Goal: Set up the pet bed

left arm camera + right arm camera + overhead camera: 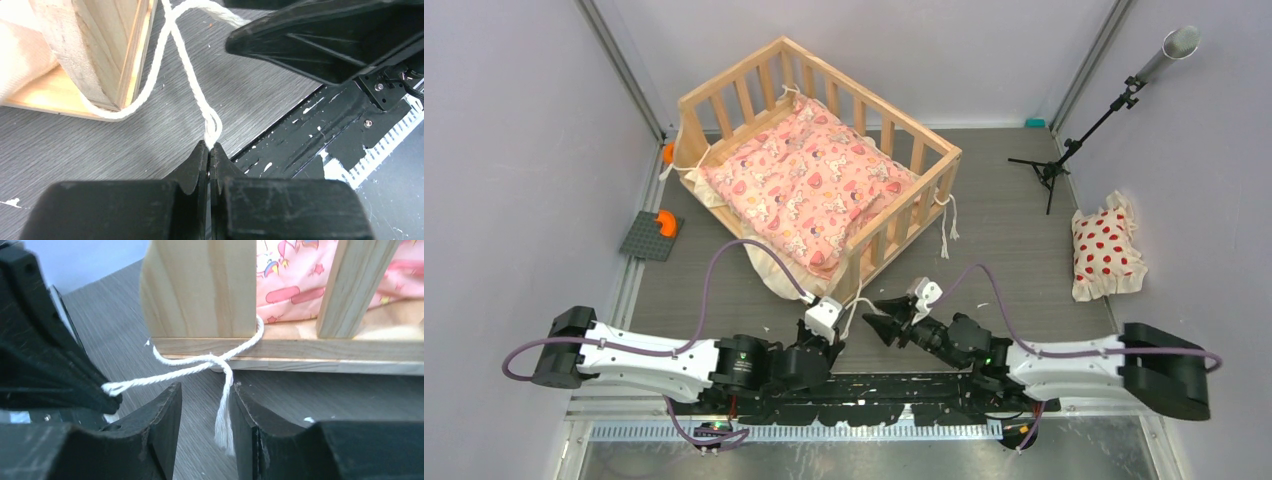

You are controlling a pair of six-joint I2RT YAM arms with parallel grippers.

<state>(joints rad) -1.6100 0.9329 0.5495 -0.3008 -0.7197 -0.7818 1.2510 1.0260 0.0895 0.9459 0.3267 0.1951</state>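
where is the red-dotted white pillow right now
In the top view the red-dotted pillow lies at the far right edge of the scene, just right of the black stand and well apart from the pet bed.

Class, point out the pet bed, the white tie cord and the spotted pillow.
pet bed (200,290): right wrist view, wooden corner post.
tie cord (226,395): right wrist view, hanging loose end.
spotted pillow (1106,250): top external view, its middle.

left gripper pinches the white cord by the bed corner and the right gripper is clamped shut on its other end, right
No: the right gripper is open; the right wrist view shows the frayed end of the white cord loose between its parted jaws. The left gripper does pinch the cord by the pet bed corner.
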